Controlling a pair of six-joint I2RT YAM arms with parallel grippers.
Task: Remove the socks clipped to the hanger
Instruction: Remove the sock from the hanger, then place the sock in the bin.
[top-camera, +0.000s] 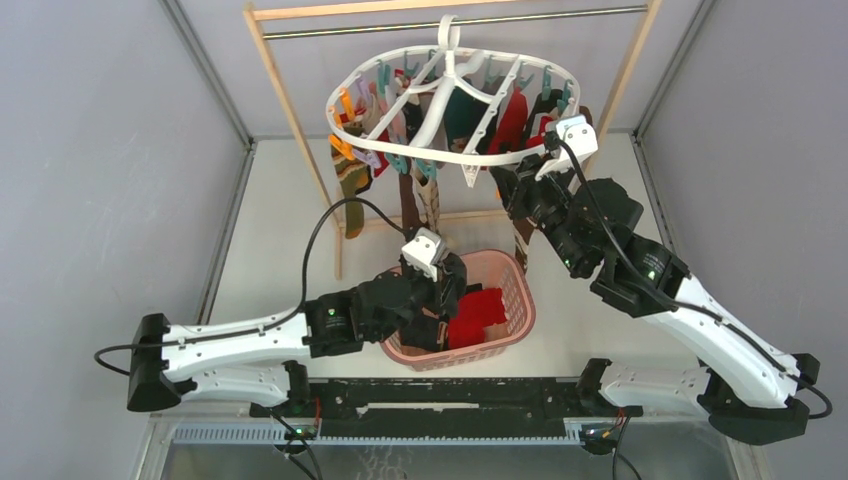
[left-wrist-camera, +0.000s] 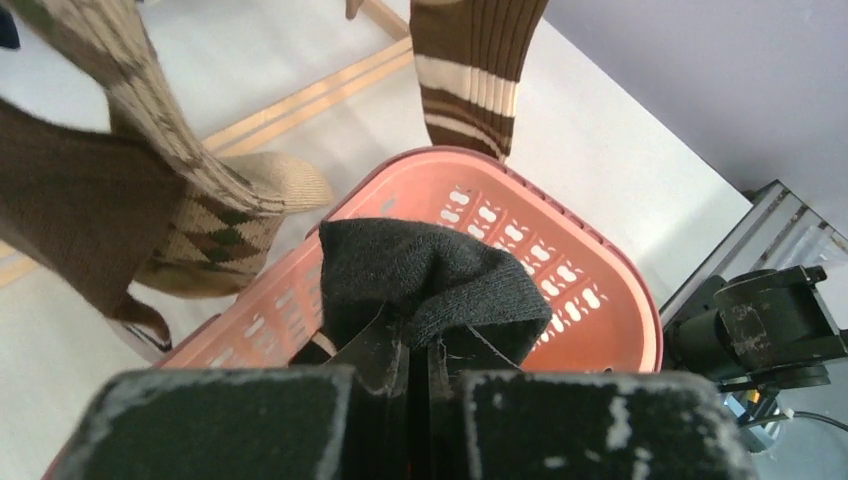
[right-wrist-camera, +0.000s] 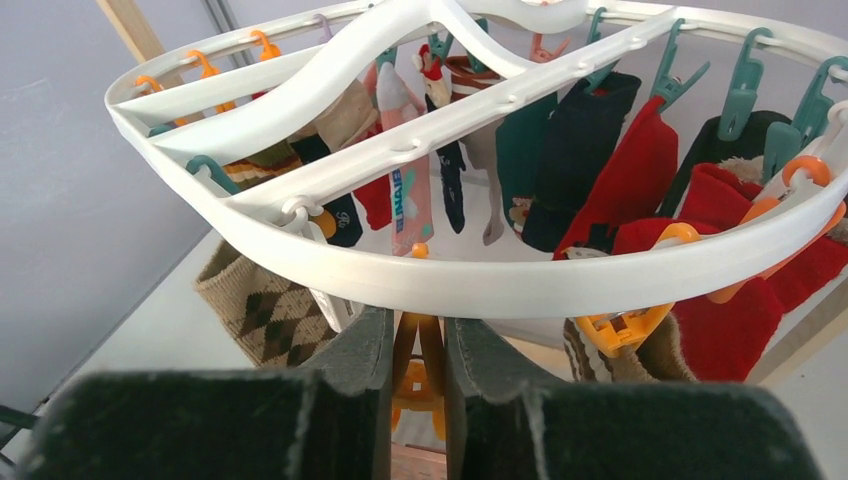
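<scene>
Seemingly light and limp, a black sock was held pinched in the closed left gripper, while an orange clip, judged the release point, was nipped between the right gripper's near-closed fingers.

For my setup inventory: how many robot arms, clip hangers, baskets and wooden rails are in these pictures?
Robot arms: 2 (left arm, right arm)
hanger: 1
basket: 1
wooden rail: 1
Total: 5
</scene>
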